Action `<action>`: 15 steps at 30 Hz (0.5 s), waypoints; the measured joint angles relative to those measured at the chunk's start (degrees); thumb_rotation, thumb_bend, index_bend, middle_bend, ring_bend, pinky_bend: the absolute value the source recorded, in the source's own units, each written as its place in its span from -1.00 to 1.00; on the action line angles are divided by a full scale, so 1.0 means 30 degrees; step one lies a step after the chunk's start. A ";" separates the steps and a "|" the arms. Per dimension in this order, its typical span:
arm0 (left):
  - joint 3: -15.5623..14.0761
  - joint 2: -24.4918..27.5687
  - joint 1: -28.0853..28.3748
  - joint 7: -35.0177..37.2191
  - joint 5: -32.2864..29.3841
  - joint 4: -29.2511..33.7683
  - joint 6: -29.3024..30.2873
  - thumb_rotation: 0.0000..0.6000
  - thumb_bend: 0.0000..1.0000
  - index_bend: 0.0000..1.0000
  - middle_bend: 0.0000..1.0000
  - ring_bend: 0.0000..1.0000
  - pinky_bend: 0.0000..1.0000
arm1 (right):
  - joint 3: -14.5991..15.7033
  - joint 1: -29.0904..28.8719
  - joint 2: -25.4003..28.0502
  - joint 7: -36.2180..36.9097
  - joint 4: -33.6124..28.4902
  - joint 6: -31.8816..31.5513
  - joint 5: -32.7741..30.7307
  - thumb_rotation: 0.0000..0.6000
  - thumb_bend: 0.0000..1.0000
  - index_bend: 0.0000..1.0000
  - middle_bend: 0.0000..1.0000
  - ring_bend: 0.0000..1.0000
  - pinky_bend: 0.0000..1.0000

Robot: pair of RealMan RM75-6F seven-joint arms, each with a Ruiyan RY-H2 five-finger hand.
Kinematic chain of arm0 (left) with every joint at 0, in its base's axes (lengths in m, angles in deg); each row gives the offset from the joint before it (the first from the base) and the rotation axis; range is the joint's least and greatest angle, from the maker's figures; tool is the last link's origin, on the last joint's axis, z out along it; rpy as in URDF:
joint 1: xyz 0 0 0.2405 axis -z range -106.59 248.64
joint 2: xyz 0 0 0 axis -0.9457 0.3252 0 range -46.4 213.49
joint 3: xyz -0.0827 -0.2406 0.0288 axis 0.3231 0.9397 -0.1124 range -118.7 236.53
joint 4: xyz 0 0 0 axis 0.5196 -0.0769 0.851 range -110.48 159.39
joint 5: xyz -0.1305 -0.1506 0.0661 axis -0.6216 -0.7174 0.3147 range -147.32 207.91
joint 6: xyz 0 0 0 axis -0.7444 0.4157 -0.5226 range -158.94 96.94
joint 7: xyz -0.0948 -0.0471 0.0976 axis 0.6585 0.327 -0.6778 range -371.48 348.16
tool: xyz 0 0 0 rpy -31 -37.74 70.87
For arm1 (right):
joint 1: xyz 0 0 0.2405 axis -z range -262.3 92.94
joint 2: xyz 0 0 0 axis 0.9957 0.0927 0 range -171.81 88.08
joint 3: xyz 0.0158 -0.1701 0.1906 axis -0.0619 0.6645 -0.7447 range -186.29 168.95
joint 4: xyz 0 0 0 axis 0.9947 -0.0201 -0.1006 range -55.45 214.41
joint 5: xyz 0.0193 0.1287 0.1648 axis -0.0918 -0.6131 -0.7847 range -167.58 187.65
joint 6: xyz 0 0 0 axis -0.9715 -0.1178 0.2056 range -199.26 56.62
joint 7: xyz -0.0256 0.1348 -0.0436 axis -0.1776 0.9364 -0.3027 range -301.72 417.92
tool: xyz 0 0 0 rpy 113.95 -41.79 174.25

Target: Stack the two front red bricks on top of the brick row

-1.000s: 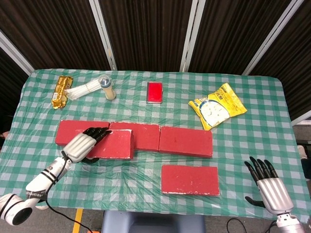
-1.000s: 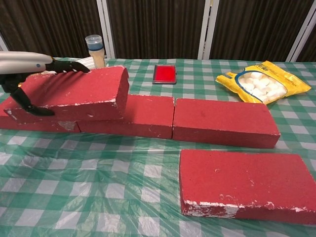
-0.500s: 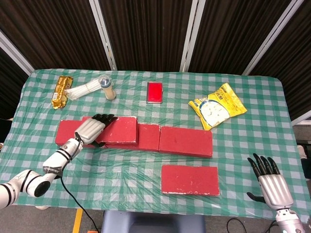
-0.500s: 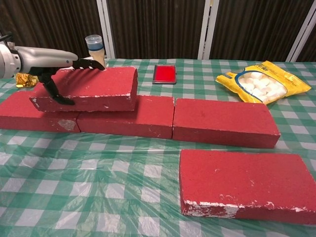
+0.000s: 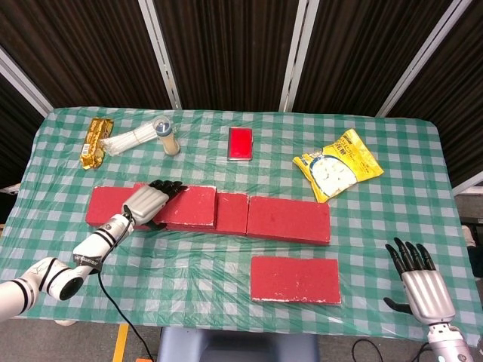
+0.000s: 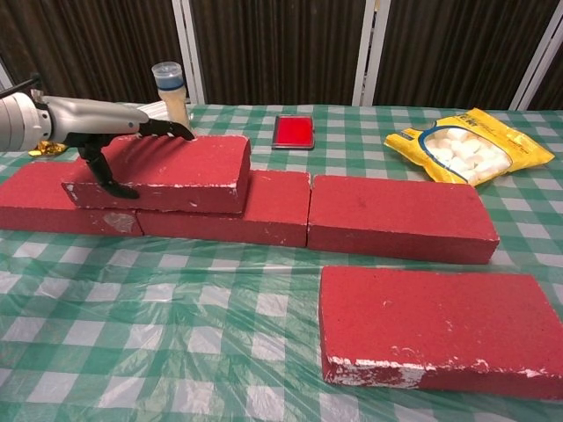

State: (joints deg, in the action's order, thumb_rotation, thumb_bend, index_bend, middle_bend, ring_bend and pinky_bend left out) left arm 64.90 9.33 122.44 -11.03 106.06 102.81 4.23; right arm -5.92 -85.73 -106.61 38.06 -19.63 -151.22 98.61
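Three red bricks form a row: left (image 5: 108, 205) (image 6: 40, 207), middle (image 5: 232, 213) (image 6: 268, 207), right (image 5: 289, 219) (image 6: 400, 218). A fourth red brick (image 5: 189, 208) (image 6: 167, 171) lies flat on top of the row, over the joint between the left and middle bricks. My left hand (image 5: 149, 202) (image 6: 110, 141) grips its left end, with the fingers over the far edge and the thumb on the front face. Another red brick (image 5: 294, 279) (image 6: 440, 330) lies alone in front of the row. My right hand (image 5: 417, 283) hovers open at the front right corner, holding nothing.
Behind the row lie a yellow marshmallow bag (image 5: 338, 166) (image 6: 471, 145), a flat red box (image 5: 241, 142) (image 6: 293, 132), a small capped bottle (image 5: 167, 134) (image 6: 167, 86), a bundle of white sticks (image 5: 130, 139) and a gold snack bar (image 5: 95, 141). A plastic sheet covers the checked tablecloth (image 5: 189, 256).
My left hand carried its brick back and to the right, lowered it from a tilt to lie flat on the row. The right hand moved slightly away from the front edge.
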 measured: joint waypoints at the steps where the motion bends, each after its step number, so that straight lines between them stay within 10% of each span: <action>1: -0.0041 0.0018 0.0024 0.0080 0.0111 -0.0035 -0.0026 1.00 0.22 0.56 1.00 0.98 1.00 | 0.0007 -0.0002 -0.0005 -0.0015 -0.0004 -0.0004 -0.0003 0.87 -0.65 -1.00 -1.00 -1.00 -1.00; 9: -0.0407 0.0326 0.0179 0.0559 0.0452 0.0106 -0.0387 1.00 0.10 -0.22 0.85 0.69 0.79 | 0.0067 -0.0012 -0.0020 -0.0062 -0.0031 -0.0040 0.0014 0.87 -0.65 -1.00 -1.00 -1.00 -1.00; 15: -0.0410 0.0217 0.0168 0.0459 0.0466 -0.0026 -0.0009 1.00 0.08 -0.25 0.80 0.66 0.74 | 0.0103 0.0031 0.0064 0.0082 -0.0059 -0.0178 0.0073 0.87 -0.65 -1.00 -1.00 -1.00 -1.00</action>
State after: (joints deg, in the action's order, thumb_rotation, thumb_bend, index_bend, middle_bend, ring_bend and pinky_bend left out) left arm 63.67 9.98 122.95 -9.65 107.46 102.73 4.20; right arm -5.61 -85.64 -106.42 38.31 -19.81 -151.76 98.83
